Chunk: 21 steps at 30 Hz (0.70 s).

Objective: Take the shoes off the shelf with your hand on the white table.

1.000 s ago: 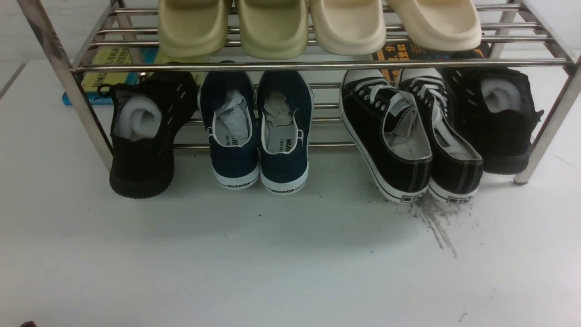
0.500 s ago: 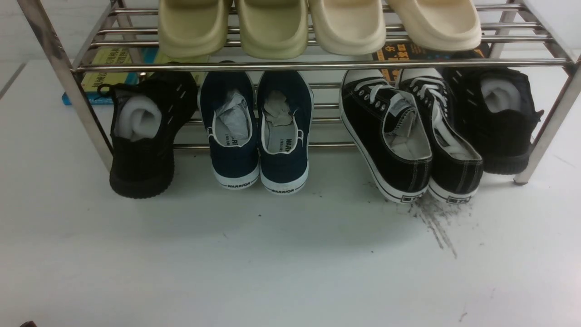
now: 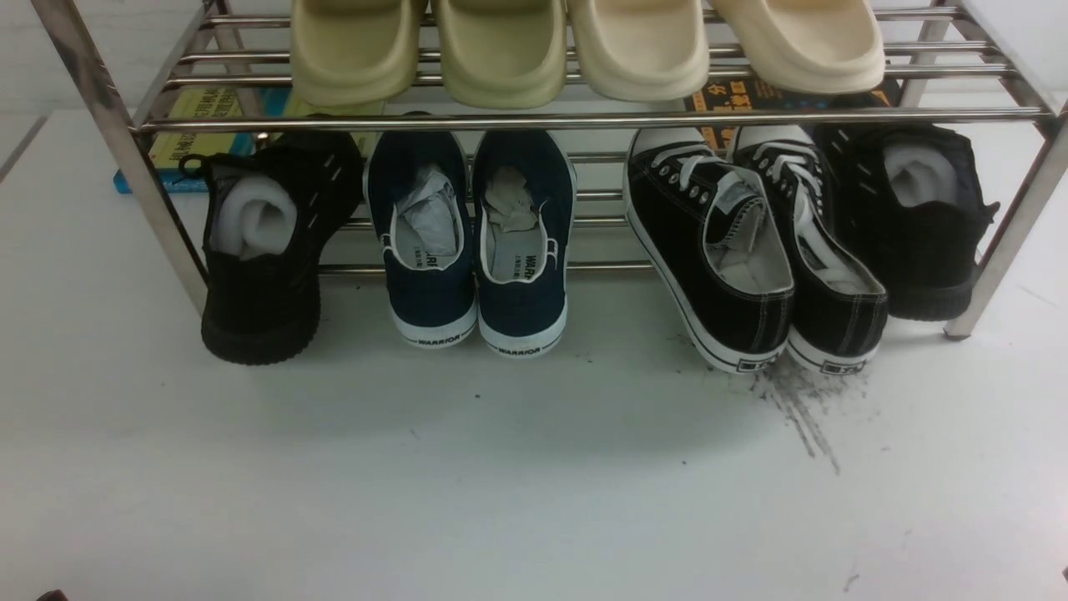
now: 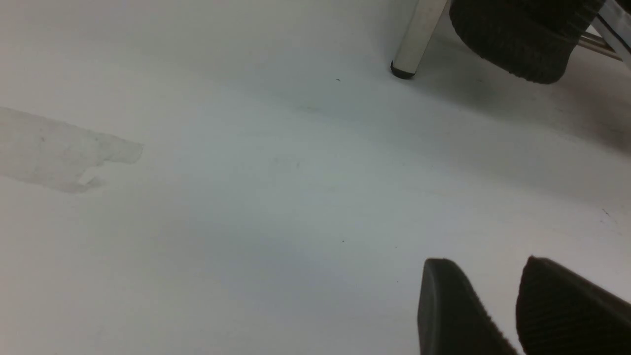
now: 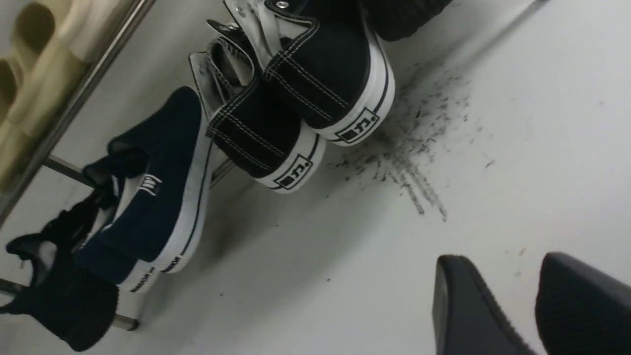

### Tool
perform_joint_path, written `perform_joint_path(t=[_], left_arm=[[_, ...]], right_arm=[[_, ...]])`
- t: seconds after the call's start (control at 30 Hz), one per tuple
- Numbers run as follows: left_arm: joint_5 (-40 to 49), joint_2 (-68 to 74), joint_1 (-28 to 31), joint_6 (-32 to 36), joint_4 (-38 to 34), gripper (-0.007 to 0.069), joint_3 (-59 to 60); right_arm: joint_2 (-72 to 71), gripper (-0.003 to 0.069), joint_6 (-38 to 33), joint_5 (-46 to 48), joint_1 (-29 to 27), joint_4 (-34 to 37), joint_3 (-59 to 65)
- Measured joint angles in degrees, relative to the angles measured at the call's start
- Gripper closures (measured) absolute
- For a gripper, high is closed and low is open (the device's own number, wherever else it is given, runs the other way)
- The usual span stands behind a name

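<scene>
Black canvas shoes [image 3: 755,267] on the shelf [image 3: 584,119], nothing gripped.
I see the pair on the lower tier, heels tipped down onto the white table [image 3: 501,484] by the dark scuffs [image 3: 801,409], between the navy slip-ons [image 3: 476,250] and a black knit sneaker [image 3: 918,217]. My right claw [image 5: 500,257] and left claw [image 4: 488,261] hang over the table, jaws parted and empty.

This looks like a robotics lab bench staged as a hallway corner, not a real home. A chrome shoe rack [image 3: 584,119] stands straight on a bare white tabletop [image 3: 467,501] instead of a floor. Cream foam slippers [image 3: 584,50] line its upper tier at 12 o'clock. The navy slip-ons [image 3: 476,292] below hold crumpled packing paper [image 3: 427,209]. Books [image 3: 188,125] lie flat behind the rack at 10 o'clock, and dark scuff marks [image 3: 801,409] streak the tabletop at 4 o'clock.
</scene>
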Motion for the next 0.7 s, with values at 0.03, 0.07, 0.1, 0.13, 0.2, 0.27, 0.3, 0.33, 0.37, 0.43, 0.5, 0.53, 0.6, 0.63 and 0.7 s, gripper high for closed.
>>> perform_joint_path(t=[0.03, 0.07, 0.1, 0.13, 0.2, 0.27, 0.3, 0.33, 0.37, 0.43, 0.5, 0.53, 0.6, 0.63, 0.7], left_arm=[[-0.05, 0.00, 0.00, 0.00, 0.00, 0.0385, 0.00], [-0.05, 0.00, 0.00, 0.00, 0.00, 0.0385, 0.00], [-0.05, 0.00, 0.00, 0.00, 0.00, 0.0385, 0.00], [-0.05, 0.00, 0.00, 0.00, 0.00, 0.0385, 0.00], [-0.05, 0.00, 0.00, 0.00, 0.00, 0.0385, 0.00], [-0.05, 0.00, 0.00, 0.00, 0.00, 0.0385, 0.00], [-0.05, 0.00, 0.00, 0.00, 0.00, 0.0385, 0.00], [-0.05, 0.00, 0.00, 0.00, 0.00, 0.0385, 0.00], [-0.05, 0.00, 0.00, 0.00, 0.00, 0.0384, 0.00], [-0.05, 0.00, 0.00, 0.00, 0.00, 0.0383, 0.00], [-0.05, 0.00, 0.00, 0.00, 0.00, 0.0383, 0.00], [-0.05, 0.00, 0.00, 0.00, 0.00, 0.0383, 0.00], [-0.05, 0.00, 0.00, 0.00, 0.00, 0.0383, 0.01], [-0.05, 0.00, 0.00, 0.00, 0.00, 0.0383, 0.01], [-0.05, 0.00, 0.00, 0.00, 0.00, 0.0383, 0.01]], right_arm=[[0.00, 0.0417, 0.01, -0.12, 0.00, 0.34, 0.00], [0.00, 0.0417, 0.01, -0.21, 0.00, 0.46, 0.00], [0.00, 0.0417, 0.01, -0.45, 0.00, 0.60, 0.00], [0.00, 0.0417, -0.10, -0.51, 0.00, 0.73, 0.00], [0.00, 0.0417, -0.82, -0.51, 0.00, 0.80, -0.23], [0.00, 0.0419, -2.56, -0.23, 0.00, 0.38, -1.97], [0.15, 0.0424, -3.95, -0.18, 0.00, -0.50, -4.04], [0.59, 0.0435, -5.48, -0.18, 0.00, -1.56, -5.81], [1.65, 0.0450, -6.66, -0.12, 0.00, -3.10, -8.29], [5.24, 0.0522, -9.55, 0.72, 0.00, -7.04, -13.79], [9.17, 0.0582, -10.57, 2.59, 0.00, -11.08, -18.40], [12.59, 0.0633, -10.99, 4.64, 0.00, -14.35, -21.80], [17.64, 0.0666, -10.99, 8.30, 0.00, -18.69, -25.56], [22.39, 0.0670, -10.99, 11.93, 0.00, -21.93, -29.47], [26.76, 0.0669, -10.69, 15.06, 0.00, -24.08, -32.09]])
